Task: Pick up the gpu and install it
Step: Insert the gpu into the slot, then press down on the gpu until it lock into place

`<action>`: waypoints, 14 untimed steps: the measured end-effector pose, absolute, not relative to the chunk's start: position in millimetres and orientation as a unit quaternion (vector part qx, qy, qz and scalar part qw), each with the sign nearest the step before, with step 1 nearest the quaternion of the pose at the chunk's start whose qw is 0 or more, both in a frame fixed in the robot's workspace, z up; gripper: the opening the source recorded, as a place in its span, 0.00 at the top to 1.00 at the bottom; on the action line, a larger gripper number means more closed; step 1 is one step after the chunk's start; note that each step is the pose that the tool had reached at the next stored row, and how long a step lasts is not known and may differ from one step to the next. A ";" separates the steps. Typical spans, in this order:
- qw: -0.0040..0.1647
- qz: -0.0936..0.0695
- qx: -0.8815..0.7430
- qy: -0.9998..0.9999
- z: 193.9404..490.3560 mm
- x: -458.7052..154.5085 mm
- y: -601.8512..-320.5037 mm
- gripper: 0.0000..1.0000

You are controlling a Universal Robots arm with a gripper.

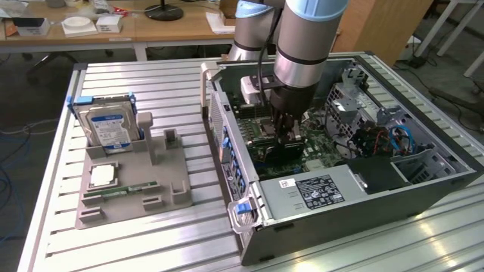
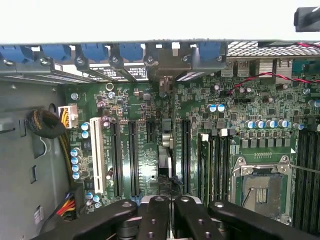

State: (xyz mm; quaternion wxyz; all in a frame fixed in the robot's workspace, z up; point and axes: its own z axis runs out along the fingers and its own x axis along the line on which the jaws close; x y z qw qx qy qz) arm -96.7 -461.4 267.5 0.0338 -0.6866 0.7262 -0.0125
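The gpu (image 2: 165, 150) stands on edge among the expansion slots of the motherboard (image 2: 145, 130), its end bracket (image 2: 165, 75) against the case's rear wall. In the exterior view it is a dark card (image 1: 281, 153) low inside the open computer case (image 1: 355, 198). My gripper (image 1: 289, 139) reaches straight down into the case above it. In the wrist view the gripper (image 2: 169, 200) has its black fingers (image 2: 154, 210) drawn together directly over the card's upper edge. Whether they pinch the edge or only rest on it is hidden.
A grey fixture (image 1: 174, 170) at the exterior view's left holds a hard drive (image 1: 110, 127), a memory stick (image 1: 121, 190) and a processor (image 1: 102, 174). Inside the case are the power supply (image 1: 314, 192), cables (image 1: 386, 139) and the processor socket (image 2: 260, 187).
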 end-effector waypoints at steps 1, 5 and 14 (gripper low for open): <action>0.034 -0.013 -0.687 0.726 267.5 -96.7 -461.4 0.88; 0.034 -0.013 -0.687 0.726 267.5 -96.7 -461.4 0.90; 0.034 -0.013 -0.687 0.726 267.5 -96.7 -461.4 0.90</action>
